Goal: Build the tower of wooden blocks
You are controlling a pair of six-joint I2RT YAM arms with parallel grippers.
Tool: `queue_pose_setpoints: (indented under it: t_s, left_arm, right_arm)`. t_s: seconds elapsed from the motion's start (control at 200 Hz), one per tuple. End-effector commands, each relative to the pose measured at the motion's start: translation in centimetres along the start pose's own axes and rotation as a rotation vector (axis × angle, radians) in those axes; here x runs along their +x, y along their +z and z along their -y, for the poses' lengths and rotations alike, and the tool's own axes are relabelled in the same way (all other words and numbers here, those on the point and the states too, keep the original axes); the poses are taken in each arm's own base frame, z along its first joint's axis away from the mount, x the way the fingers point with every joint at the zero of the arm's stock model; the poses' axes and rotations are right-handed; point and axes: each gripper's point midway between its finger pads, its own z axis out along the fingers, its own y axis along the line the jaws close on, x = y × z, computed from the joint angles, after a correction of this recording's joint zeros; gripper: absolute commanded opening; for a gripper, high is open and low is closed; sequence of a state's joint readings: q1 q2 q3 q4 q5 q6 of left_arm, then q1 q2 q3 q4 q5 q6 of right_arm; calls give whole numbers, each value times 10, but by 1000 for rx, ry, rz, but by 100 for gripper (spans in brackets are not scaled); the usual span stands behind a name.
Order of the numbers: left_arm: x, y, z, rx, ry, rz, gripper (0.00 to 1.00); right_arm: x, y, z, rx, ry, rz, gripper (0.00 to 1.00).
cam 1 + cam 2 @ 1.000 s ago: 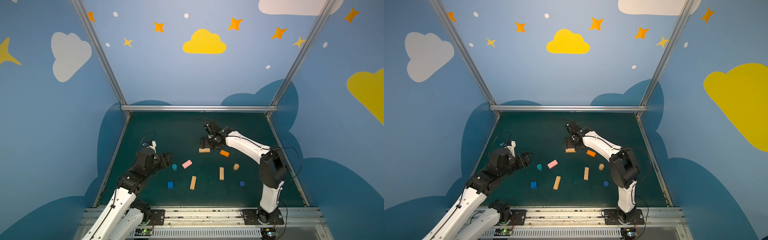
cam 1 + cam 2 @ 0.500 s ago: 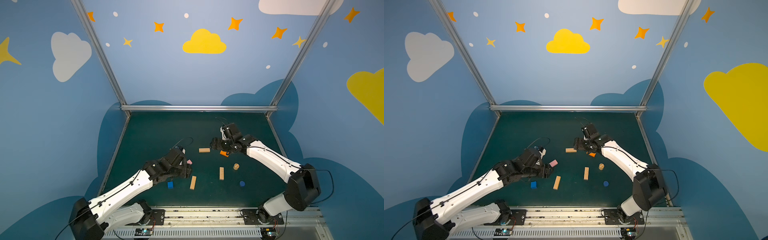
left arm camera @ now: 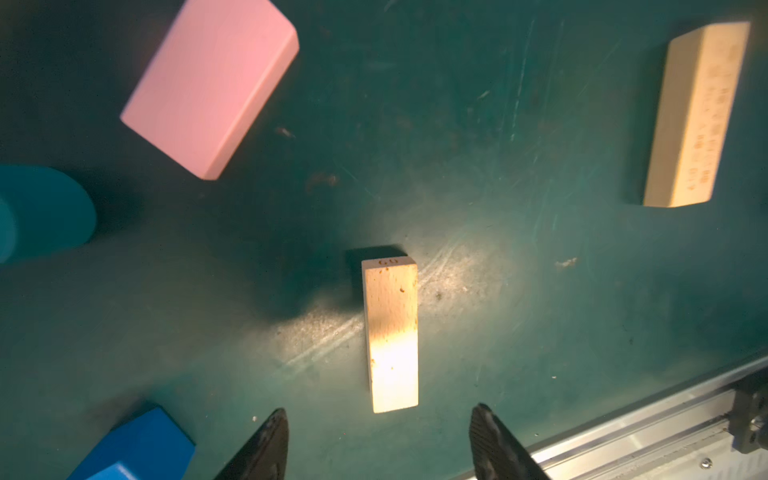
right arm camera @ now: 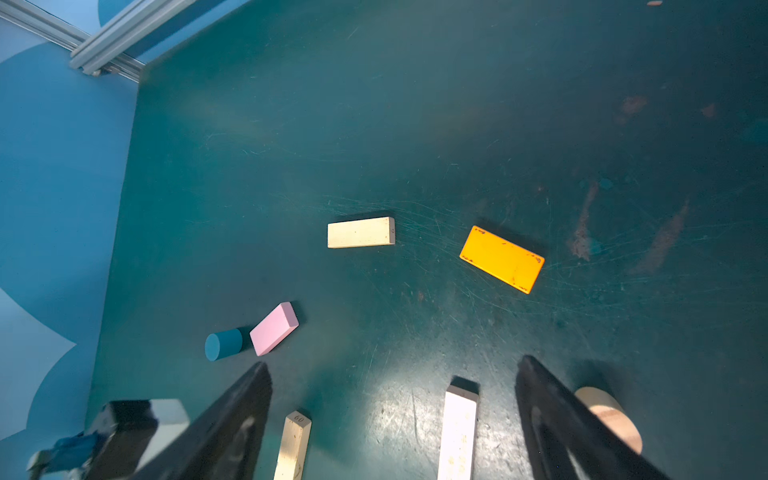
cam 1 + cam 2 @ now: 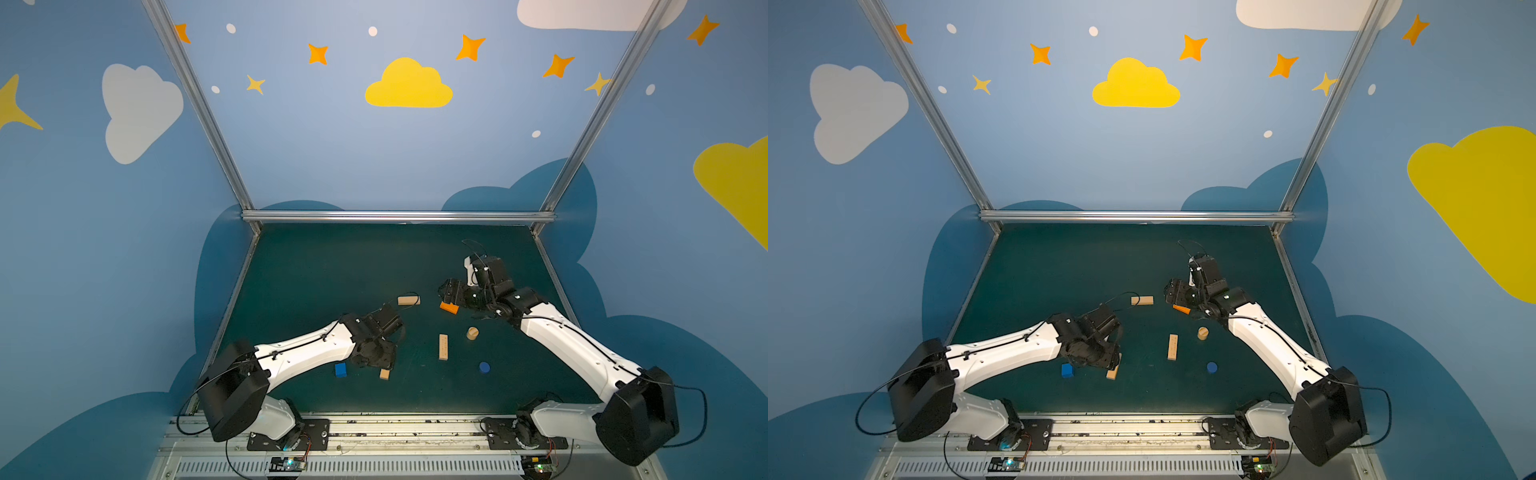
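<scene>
Both the left gripper (image 3: 379, 415) and the right gripper (image 4: 392, 362) stand wide, empty. The small tan wooden bar (image 3: 390, 332) seems light and stiff; pinch its long sides mid-length.

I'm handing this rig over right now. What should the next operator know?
Claws: left claw open, empty, poised over the near tan bar; right claw open, empty, hovering by the orange bar.
Blocks: all lie singly on the table: far tan bar, middle tan bar, pink bar, teal cylinder, tan cylinder, dark-blue cylinder, blue cube.
Done: nothing stacked.
Left: all the stacking.
</scene>
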State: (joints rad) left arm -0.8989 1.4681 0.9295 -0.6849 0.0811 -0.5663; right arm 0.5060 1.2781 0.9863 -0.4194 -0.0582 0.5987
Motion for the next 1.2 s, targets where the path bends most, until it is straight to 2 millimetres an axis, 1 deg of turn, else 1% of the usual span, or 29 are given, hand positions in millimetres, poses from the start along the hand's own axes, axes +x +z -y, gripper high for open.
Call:
queue_pose_setpoints:
  t_s: [0.0, 0.14, 0.26, 0.441, 0.541, 0.666, 0.766, 0.926, 1.106, 1.196]
  left_arm:
    - [-6, 4, 5, -10, -7, -3, 67]
    - [-7, 18, 12, -21, 4, -38, 65]
    - [-9, 26, 9, -52, -11, -41, 61]
    - [-6, 33, 6, -78, -15, -65, 59]
    - [-3, 39, 3, -97, -21, -83, 54]
    - [-1, 42, 2, -103, -30, -88, 51]
    - [-1, 43, 1, -108, -33, -88, 46]
    - [2, 46, -2, -129, -32, -96, 42]
    - [3, 49, 0, -132, -30, -105, 40]
    - [3, 50, 0, -136, -26, -110, 38]
  right_arm:
    - [-4, -6, -2, -30, 8, 24, 90]
    - [-4, -7, 0, -34, 16, 24, 90]
    - [-3, -7, 1, -37, 19, 23, 90]
    - [-3, -5, 1, -42, 20, 18, 90]
    - [-2, -4, 2, -44, 26, 17, 90]
    - [0, -4, 4, -41, 29, 17, 90]
    - [1, -4, 5, -39, 33, 17, 90]
    - [2, -3, 6, -41, 37, 14, 90]
    - [3, -2, 6, -42, 40, 11, 90]
    - [3, -2, 6, -44, 40, 11, 90]
